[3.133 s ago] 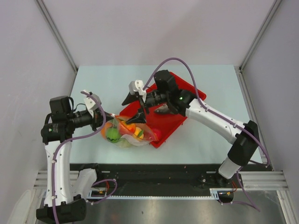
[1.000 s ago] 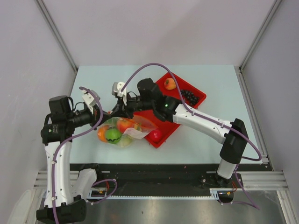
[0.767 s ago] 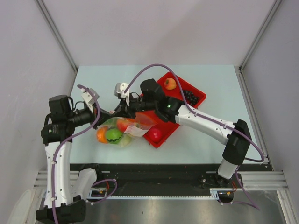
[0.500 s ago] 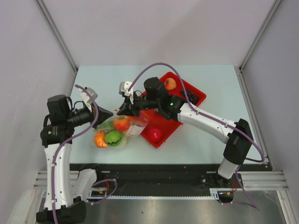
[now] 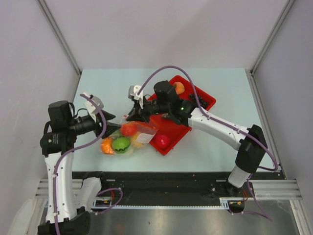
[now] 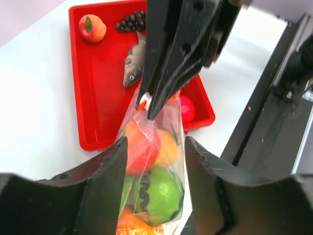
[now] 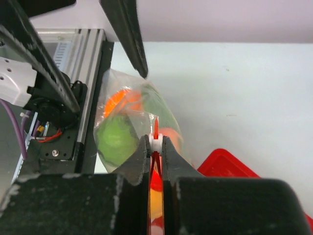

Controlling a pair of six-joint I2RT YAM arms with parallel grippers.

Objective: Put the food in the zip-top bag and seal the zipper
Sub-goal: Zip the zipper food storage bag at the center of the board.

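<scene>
Right gripper (image 7: 155, 141), jaws almost closed, pinches the white slider tab (image 6: 143, 102) of the zipper (image 7: 156, 125), while the left gripper (image 6: 154, 147), jaws spread, straddles the zip-top bag (image 5: 128, 139) without clamping it. We find the bag, loaded with food (image 6: 159, 193), hanging from the right gripper just left of the red tray (image 5: 177, 133). Its zipper appears to run along the line between the two grippers, the right one nearer.

left fingers (image 6: 100, 186) apart | right fingers (image 6: 171, 58) pinching zipper (image 6: 144, 103) | bag (image 6: 149, 147) holds fruit
</scene>
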